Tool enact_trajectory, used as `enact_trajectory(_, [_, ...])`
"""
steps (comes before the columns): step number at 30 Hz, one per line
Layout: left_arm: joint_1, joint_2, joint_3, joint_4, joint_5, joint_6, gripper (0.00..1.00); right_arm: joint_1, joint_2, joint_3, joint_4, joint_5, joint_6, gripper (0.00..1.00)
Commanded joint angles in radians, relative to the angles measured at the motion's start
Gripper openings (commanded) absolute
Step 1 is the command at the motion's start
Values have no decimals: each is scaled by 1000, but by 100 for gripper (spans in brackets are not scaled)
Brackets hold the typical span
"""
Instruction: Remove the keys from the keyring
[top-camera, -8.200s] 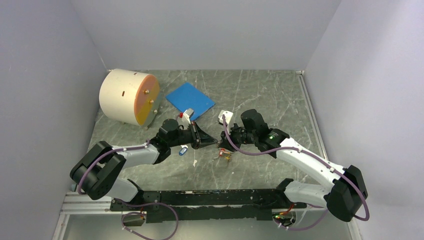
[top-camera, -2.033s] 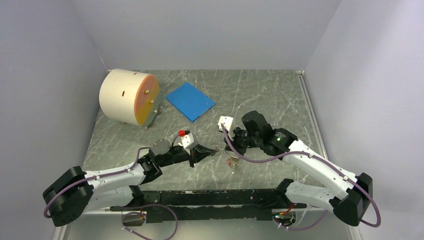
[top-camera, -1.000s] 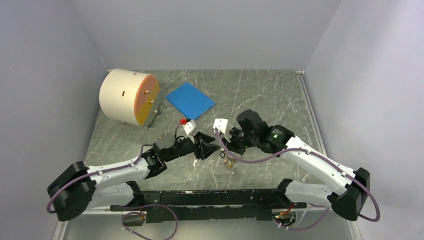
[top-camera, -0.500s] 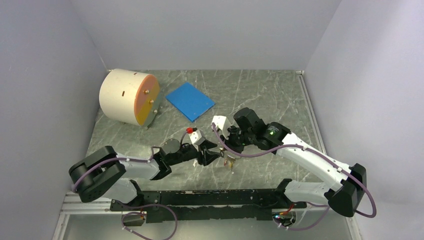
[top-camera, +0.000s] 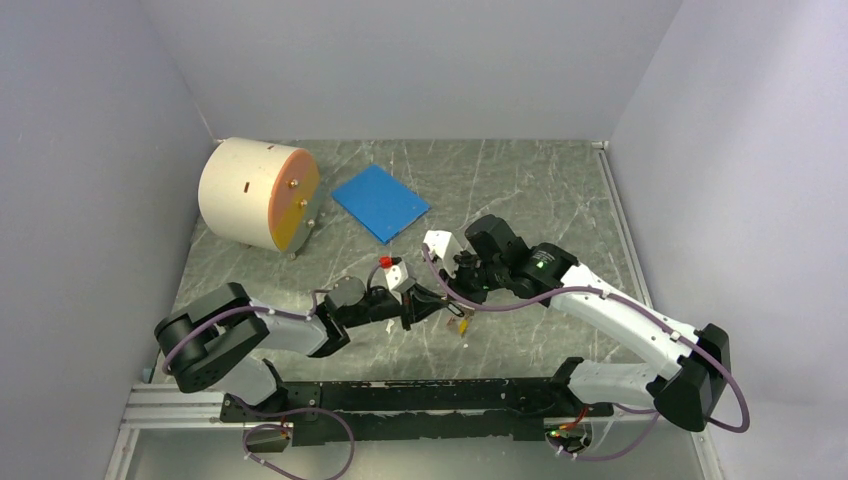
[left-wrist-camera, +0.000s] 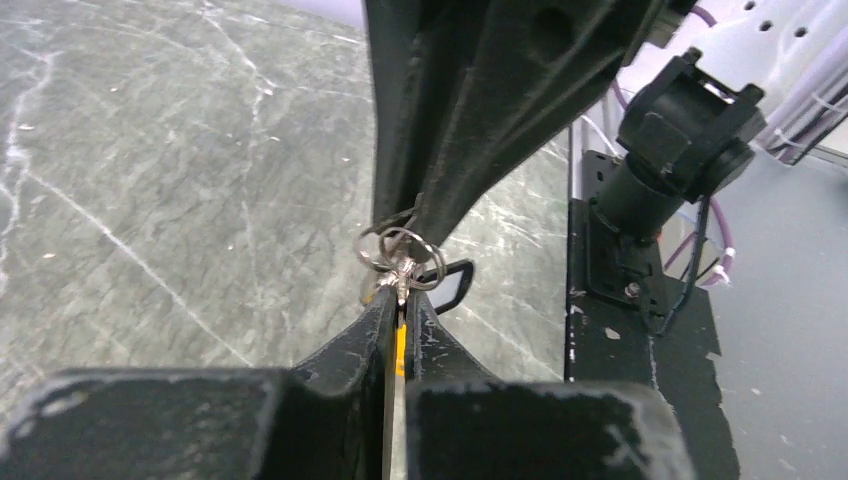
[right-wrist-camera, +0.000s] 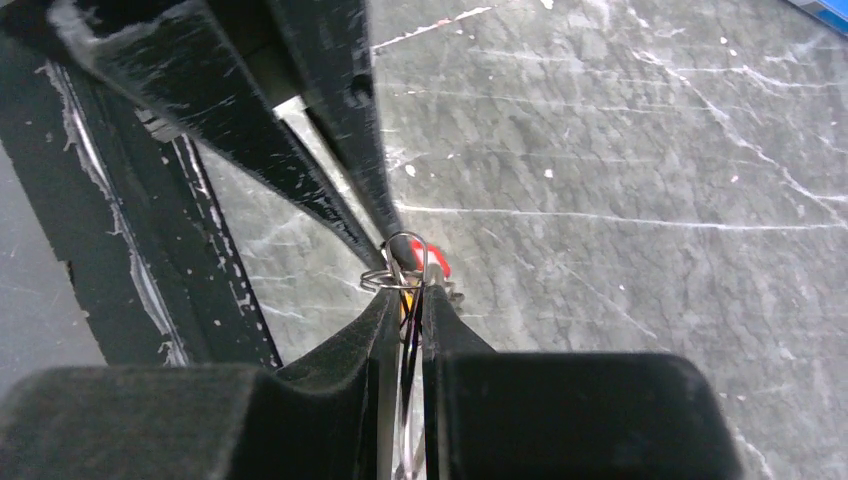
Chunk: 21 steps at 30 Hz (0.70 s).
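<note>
The two grippers meet tip to tip above the middle of the table. In the left wrist view the silver keyring (left-wrist-camera: 402, 248) sits at my left gripper (left-wrist-camera: 401, 292), whose jaws are pinched on its wire. A black key head (left-wrist-camera: 452, 286) hangs just beyond, and something yellow shows between the fingers. My right gripper (right-wrist-camera: 405, 296) is shut on the keyring (right-wrist-camera: 398, 262) from the other side, with a red key head (right-wrist-camera: 438, 258) past its tips. From above, the keys (top-camera: 460, 323) dangle under the left gripper (top-camera: 436, 304) and the right gripper (top-camera: 455, 300).
A blue square pad (top-camera: 380, 202) lies at the back of the table. A large cream cylinder with an orange face (top-camera: 258, 194) stands at the back left. The black base rail (top-camera: 400, 395) runs along the near edge.
My left arm has reached right to the right gripper, and its jaws have closed from open onto the ring. The right gripper has closed and shifted slightly left.
</note>
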Motion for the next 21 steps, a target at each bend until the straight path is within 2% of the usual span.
enact_trajectory(1, [-5,-18,7,66,7,23,3,4,-15,46,-4,21,10,0])
enact_trajectory(8, [-5,-65,-49,72,-42,23,3,1,-38,32,-17,82,17,0])
enact_trajectory(13, [-3,-123,-69,6,-89,53,3,0,-55,15,-8,110,24,0])
enact_trajectory(17, [-5,-163,-64,-76,-76,70,3,-7,-65,8,5,135,40,0])
enact_trajectory(21, [-7,-165,-71,-91,-62,68,3,-16,-72,2,23,143,55,0])
